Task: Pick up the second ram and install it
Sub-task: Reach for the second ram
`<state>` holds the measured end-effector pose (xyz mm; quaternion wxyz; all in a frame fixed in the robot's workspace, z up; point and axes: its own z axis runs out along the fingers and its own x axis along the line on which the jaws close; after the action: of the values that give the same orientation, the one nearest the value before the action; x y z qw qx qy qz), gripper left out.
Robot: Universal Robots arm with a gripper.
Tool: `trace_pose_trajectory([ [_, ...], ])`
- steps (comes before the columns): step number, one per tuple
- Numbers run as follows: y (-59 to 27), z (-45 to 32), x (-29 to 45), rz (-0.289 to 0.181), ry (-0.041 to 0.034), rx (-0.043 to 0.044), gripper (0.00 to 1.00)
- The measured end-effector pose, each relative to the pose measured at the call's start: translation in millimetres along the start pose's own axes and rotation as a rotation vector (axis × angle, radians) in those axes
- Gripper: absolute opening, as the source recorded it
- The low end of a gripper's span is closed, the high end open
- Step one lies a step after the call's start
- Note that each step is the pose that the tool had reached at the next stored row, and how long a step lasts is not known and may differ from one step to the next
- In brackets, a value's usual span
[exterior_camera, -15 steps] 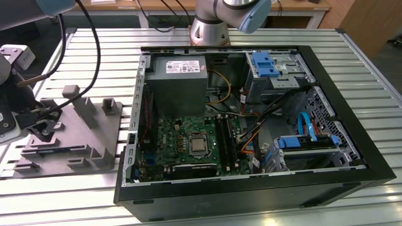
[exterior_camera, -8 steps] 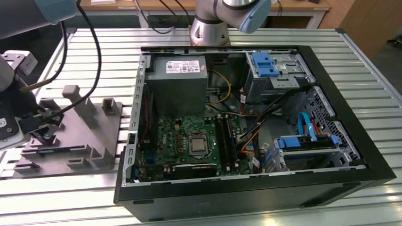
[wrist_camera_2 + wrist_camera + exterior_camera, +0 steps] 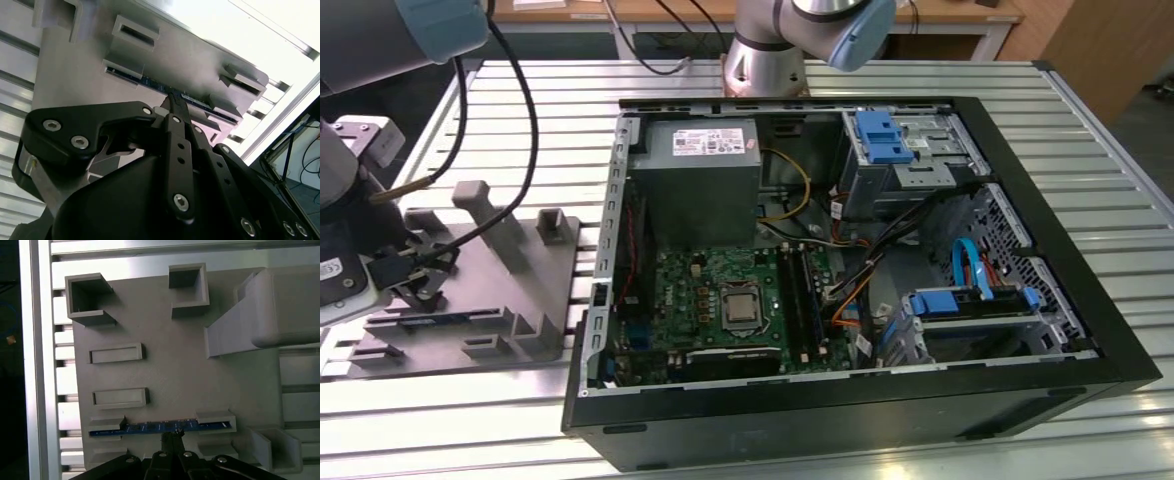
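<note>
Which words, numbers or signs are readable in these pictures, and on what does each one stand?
No text can be read here.
Label on the power supply: there is print, but it is too small to read.
Ram in the first wrist view: its markings are too small to read.

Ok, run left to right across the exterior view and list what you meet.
Gray fixture → motherboard → drive cage. The case spans the last two, so it is left out.
</note>
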<state>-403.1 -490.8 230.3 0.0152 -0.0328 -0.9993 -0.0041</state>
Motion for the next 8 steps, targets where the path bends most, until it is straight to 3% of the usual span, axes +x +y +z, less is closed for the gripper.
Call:
trace_pose_trajectory([
  [8, 0.0, 0.3, 0.0, 0.000, -0.0001, -0.0001, 0.10],
])
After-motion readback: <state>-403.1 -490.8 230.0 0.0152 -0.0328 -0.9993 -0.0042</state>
